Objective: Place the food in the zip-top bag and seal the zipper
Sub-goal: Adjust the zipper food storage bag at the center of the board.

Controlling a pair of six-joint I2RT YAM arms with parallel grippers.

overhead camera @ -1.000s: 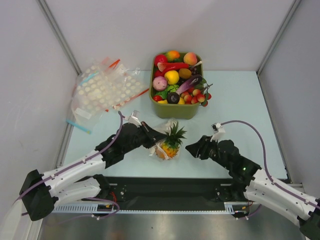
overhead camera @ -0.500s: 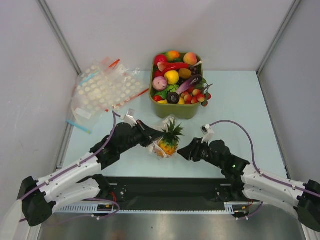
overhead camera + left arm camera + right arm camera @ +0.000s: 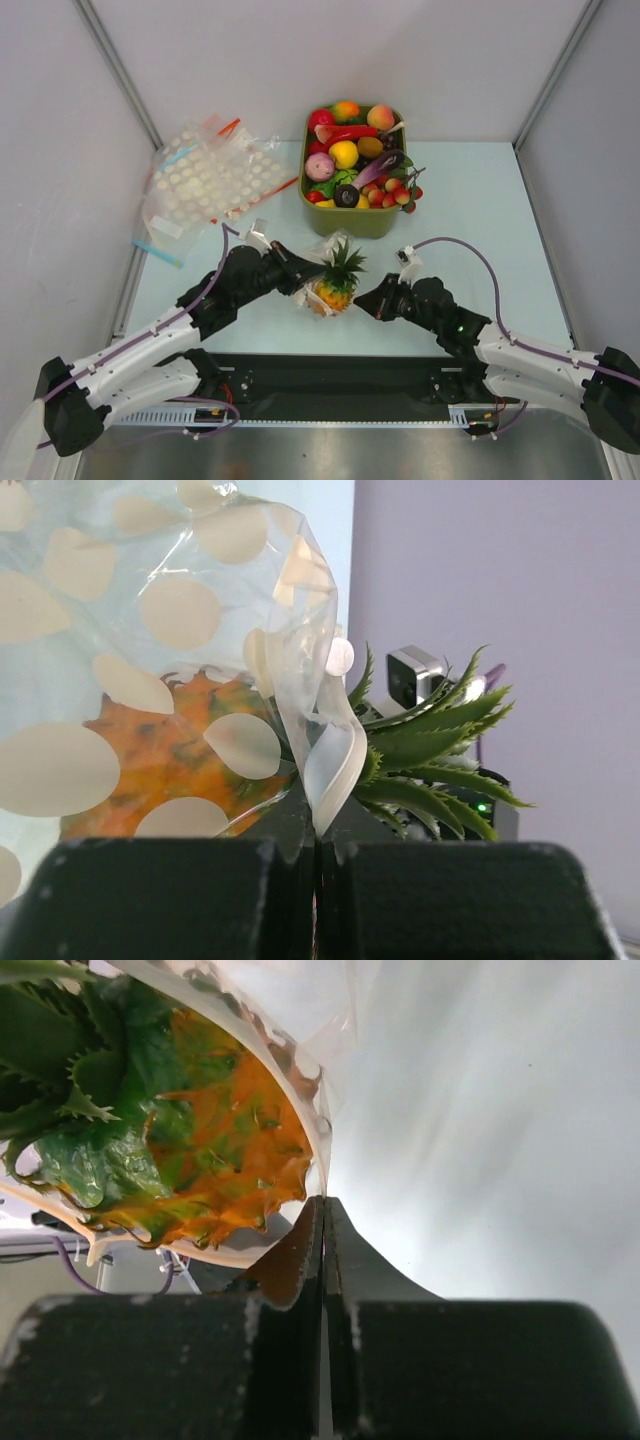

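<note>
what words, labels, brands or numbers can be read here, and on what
None can be read in any view.
The clear crinkly plastic bag with pale dots: plain dots, no print.
The orange plastic pineapple with green crown: no label.
The green plastic tub of toy food: no marking shows.
The heap of dotted clear bags with coloured strips: too small to tell.

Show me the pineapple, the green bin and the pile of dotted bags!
pineapple (image 3: 334, 293), top view, orange body.
green bin (image 3: 352, 223), top view, front wall.
pile of dotted bags (image 3: 210, 180), top view, middle.
</note>
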